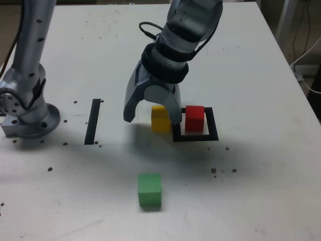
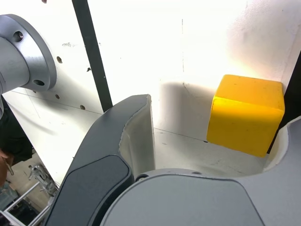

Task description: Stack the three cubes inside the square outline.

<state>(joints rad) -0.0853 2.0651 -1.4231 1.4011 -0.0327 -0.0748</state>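
Note:
The yellow cube [image 1: 160, 119] stands on the white table just outside the square outline [image 1: 198, 137], on the side towards the exterior view's left. My gripper [image 1: 153, 119] is open and reaches down around the yellow cube, one finger on each side. The finger [image 1: 175, 113] nearer the outline stands between the yellow and red cubes. The red cube [image 1: 194, 119] sits inside the outline. Alone, nearer the front edge, lies the green cube [image 1: 149, 191]. In the wrist view the yellow cube [image 2: 247, 115] rests between the spread fingers of the gripper [image 2: 218, 115], close to one finger.
A straight black tape strip [image 1: 93, 120] lies towards the exterior view's left, next to the arm's base [image 1: 25, 113]. The strip [image 2: 91, 52] and the base [image 2: 19, 56] also show in the wrist view. Small dark specks dot the table.

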